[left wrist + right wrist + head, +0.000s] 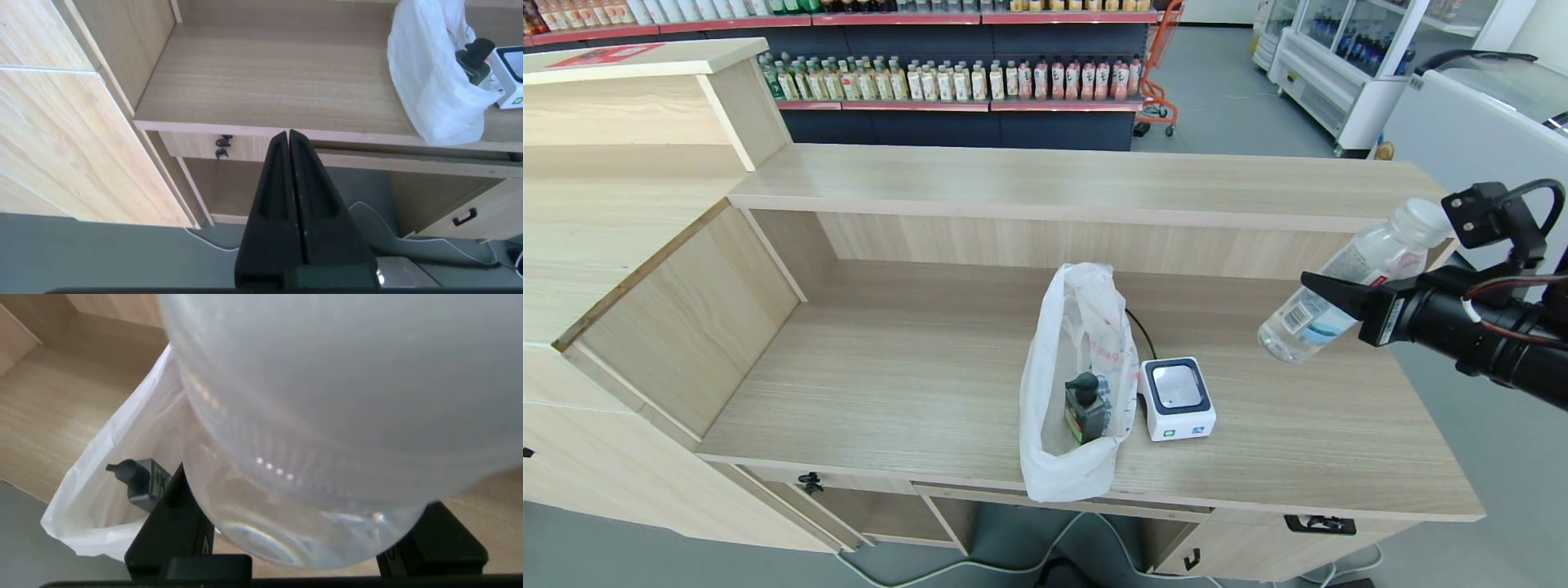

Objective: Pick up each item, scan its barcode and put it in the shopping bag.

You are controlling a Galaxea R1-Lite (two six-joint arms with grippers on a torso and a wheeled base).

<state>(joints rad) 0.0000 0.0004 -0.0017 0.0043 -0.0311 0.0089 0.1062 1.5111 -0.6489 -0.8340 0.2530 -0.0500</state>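
One clear plastic water bottle (1347, 282) hangs in the air above the right end of the counter (890, 384). It is tilted, with its white cap up toward the far right and its base down toward the left. The right claw (1339, 296) grips it around the labelled middle, with one black finger (1325, 287) lying across the near side of the bottle. In the right wrist view the two fingers stand apart on either side of the bottle. The bottle is well above the counter top and to the right of the barcode scanner (1176, 398). This is a small white box with a dark-framed window facing up, sitting on the counter near the front edge. A thin black cable (1141, 333) runs from behind the scanner toward the far wall of the counter. Just left of the scanner, and seemingly against it, stands the white shopping bag (1045, 384), with its mouth open and its bottom slumped at the front edge. Inside the bag a dark bottle (1085, 407) with a black pump top stands upright. The left claw (288, 140) is in front of the left part of the counter. Its two black fingers are pressed together with nothing between them. Rows of drink bottles (956, 82) line the store shelves (915, 105) beyond the counter.
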